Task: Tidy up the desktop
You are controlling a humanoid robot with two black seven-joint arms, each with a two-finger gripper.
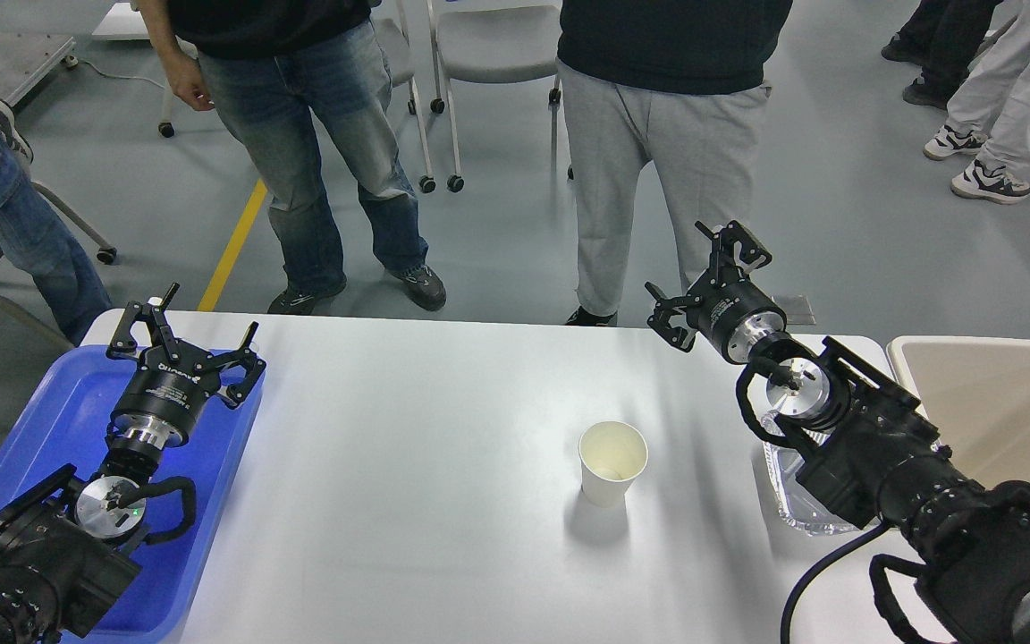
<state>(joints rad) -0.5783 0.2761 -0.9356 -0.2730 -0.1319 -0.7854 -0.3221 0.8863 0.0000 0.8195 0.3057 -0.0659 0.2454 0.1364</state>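
Note:
The white desktop point(408, 447) fills the middle of the head view. A white paper cup point(612, 462) stands upright and empty right of centre. A clear plastic container point(792, 501) lies at the right, mostly hidden under my right arm. My left gripper point(182, 326) hovers open over the blue tray's far end, holding nothing. My right gripper point(703, 279) is open too, raised above the desktop's far edge, up and right of the cup, with nothing between its fingers.
A blue plastic tray point(50, 420) sits at the desktop's left edge under my left arm. A beige tub point(998, 402) stands at the right edge. Two people stand close behind the far edge, with wheeled chairs behind them.

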